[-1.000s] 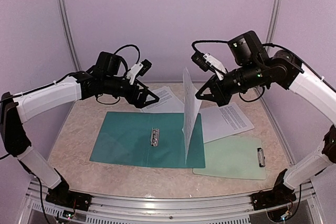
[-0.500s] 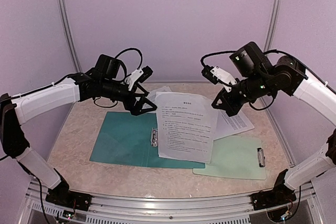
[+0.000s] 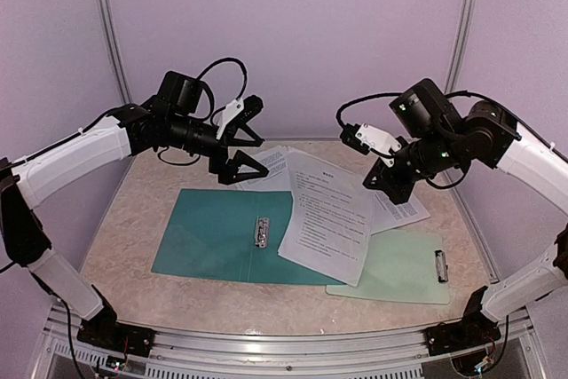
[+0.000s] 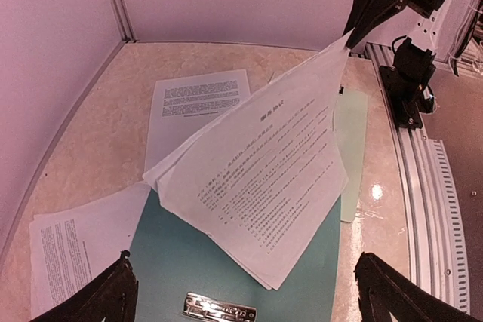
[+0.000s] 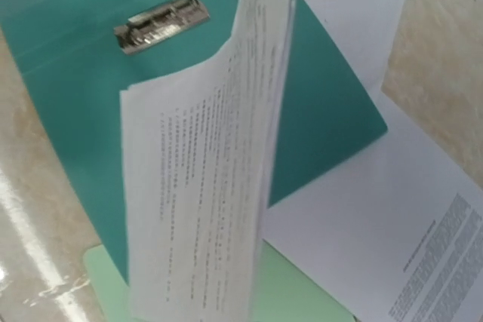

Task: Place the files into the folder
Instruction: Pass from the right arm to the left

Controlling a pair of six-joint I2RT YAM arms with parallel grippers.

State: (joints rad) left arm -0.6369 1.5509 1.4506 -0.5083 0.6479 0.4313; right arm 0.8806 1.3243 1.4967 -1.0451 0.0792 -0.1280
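Right tool (image 3: pixel 380 179) closed on a corner of files (image 3: pixel 328 219), light, limp, likely slippery sheets sagging beneath it over folder (image 3: pixel 213 237); left tool (image 3: pixel 251 144) open.

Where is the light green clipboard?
In the top view, the clipboard lies flat on the near right of the table, beside the dark green folder, with the papers held by the right gripper covering its left edge.

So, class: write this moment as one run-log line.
right gripper: shut on files | files: partly over folder | left gripper: open, empty
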